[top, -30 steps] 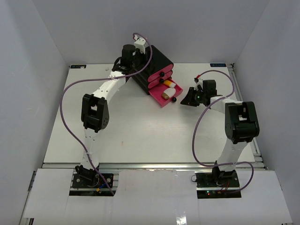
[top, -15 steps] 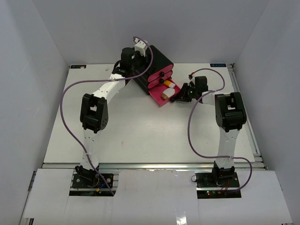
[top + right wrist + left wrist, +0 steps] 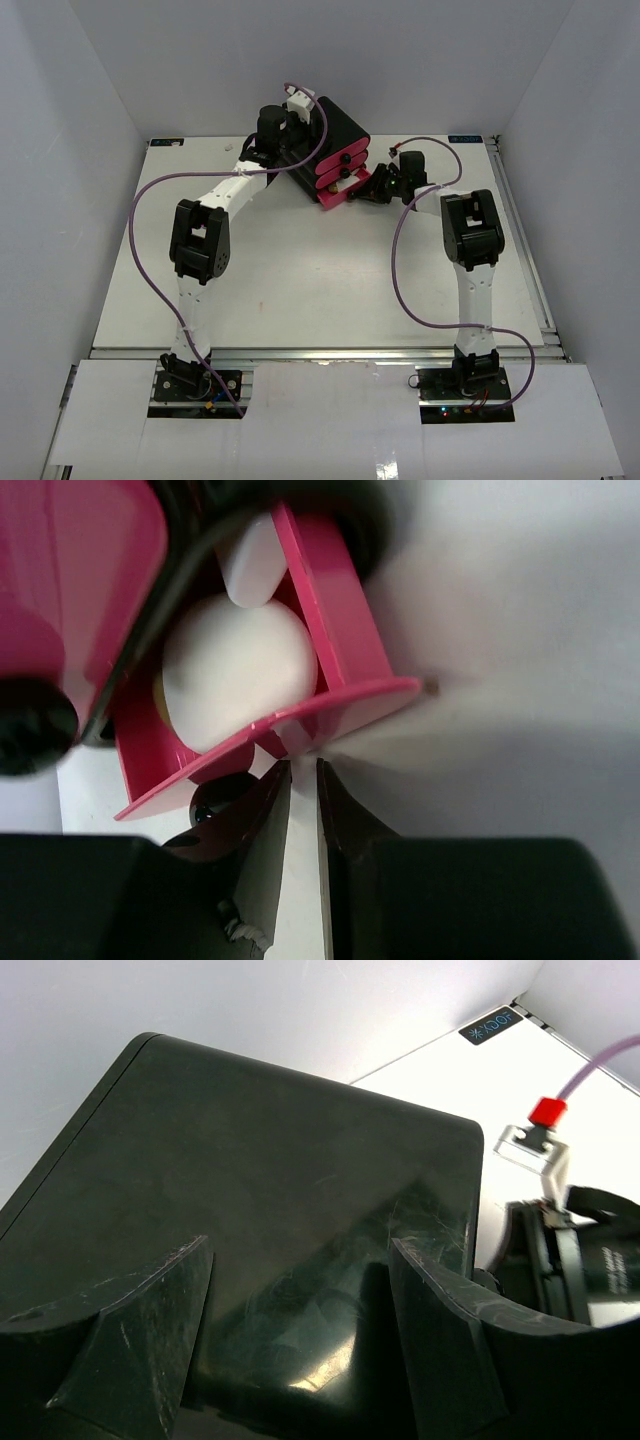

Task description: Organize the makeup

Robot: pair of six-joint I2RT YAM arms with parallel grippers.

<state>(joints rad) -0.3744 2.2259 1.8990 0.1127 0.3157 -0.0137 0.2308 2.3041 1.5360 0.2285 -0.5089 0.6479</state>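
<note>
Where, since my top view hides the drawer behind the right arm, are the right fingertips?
Observer: The right gripper is nearly shut, tips at the open drawer, touching its pink front or nearly so.
Operator: Anything inside that drawer?
Observer: A white egg-shaped piece lies just behind the front.
Operator: And the other arm?
Observer: The left gripper is open, fingers spread over the top of the black box.

- Top camera: high behind my bases, looking down the table (image 3: 300,290).
- Left wrist: close over the drawer box (image 3: 300,1190) top.
- Right wrist: tight on its pink drawer (image 3: 340,610); box shared by all.
</note>
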